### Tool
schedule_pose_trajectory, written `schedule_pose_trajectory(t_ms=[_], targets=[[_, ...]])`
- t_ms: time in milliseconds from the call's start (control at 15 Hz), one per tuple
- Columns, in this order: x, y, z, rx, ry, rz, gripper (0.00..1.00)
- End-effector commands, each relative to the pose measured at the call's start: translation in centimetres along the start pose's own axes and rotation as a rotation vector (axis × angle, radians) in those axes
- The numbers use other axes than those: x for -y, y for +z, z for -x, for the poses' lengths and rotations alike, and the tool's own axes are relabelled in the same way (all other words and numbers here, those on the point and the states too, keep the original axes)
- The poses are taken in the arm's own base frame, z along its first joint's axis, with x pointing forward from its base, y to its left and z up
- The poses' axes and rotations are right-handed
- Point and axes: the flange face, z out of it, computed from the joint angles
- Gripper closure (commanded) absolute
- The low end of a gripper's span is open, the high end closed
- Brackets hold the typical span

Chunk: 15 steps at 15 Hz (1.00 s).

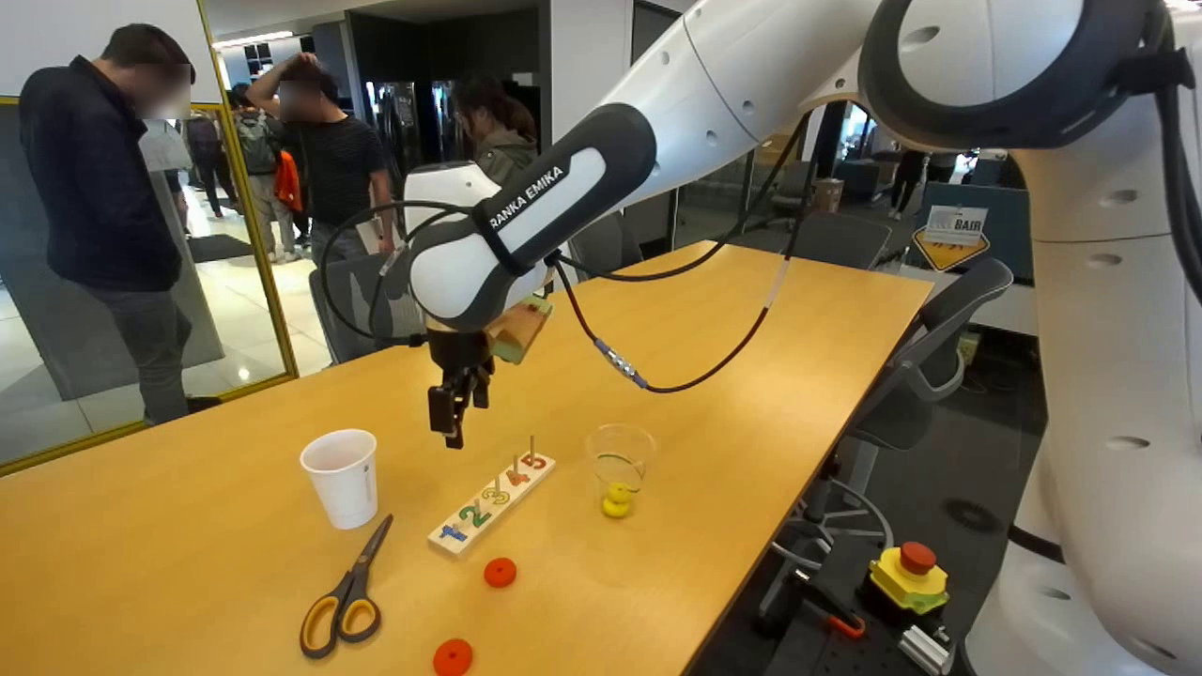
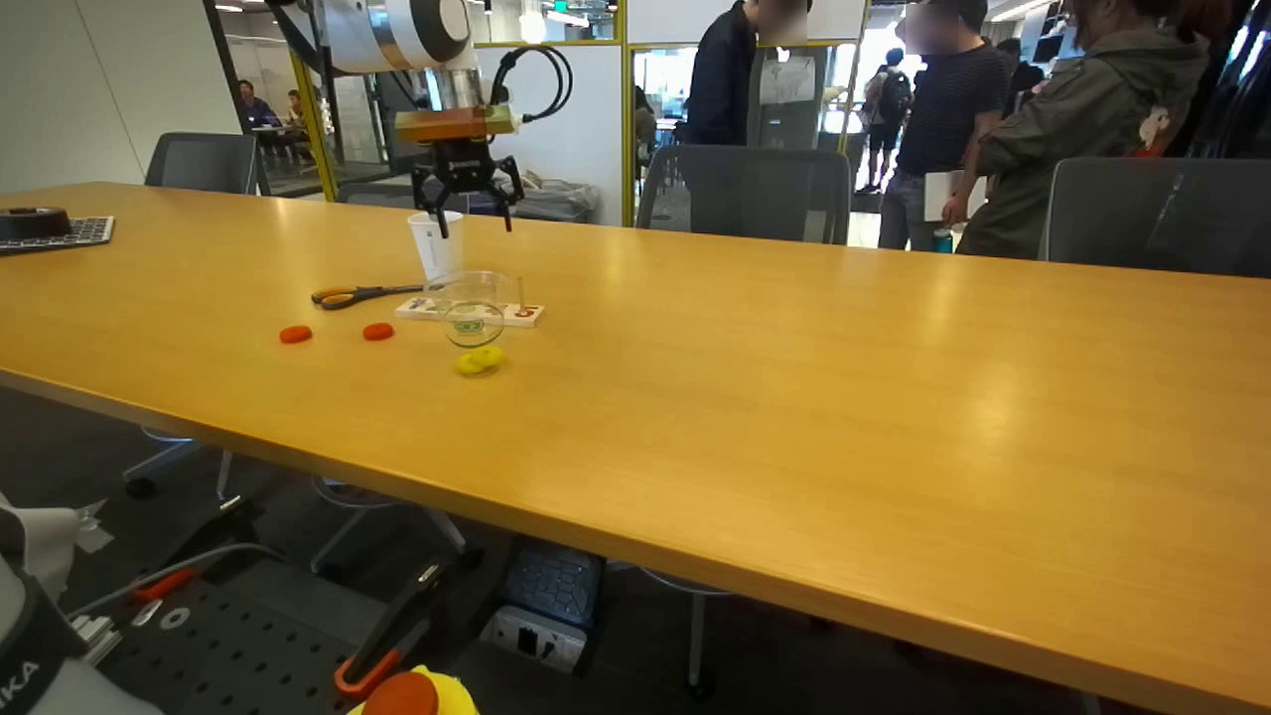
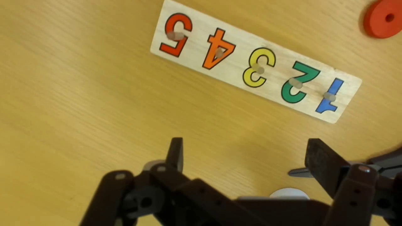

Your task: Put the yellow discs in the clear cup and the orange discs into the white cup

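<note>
Fingers (image 3: 323, 166) wide apart, the gripper (image 2: 477, 228) hangs above the table (image 1: 751, 319), where two orange discs (image 1: 500, 574) lie near the scissors (image 1: 356, 573); the white cup (image 1: 346, 483) stands upright, and yellow discs (image 1: 616, 507) seem to sit inside the clear cup (image 1: 622, 469).

You've got RANKA EMIKA along your arm (image 1: 695, 103), BAIR on the white sign (image 1: 954, 227) far right, IKA on the grey casing (image 2: 70, 685) near left, and there, your wooden strip (image 3: 237, 65): blue 1, green 2, yellow 3, orange 4, red 5!
</note>
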Motion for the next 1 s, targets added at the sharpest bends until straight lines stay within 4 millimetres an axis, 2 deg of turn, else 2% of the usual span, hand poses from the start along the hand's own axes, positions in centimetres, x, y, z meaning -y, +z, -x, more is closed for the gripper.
schedule_pose_trajectory(t_ms=[0, 400, 933], targets=[[2.2, -1.0, 2.6, 0.031, 0.031, -0.009, 0.0], [4.7, 1.4, 5.6, 0.104, 0.018, -0.069, 0.0], [7.9, 3.6, 8.0, 0.07, -0.005, -0.17, 0.0]])
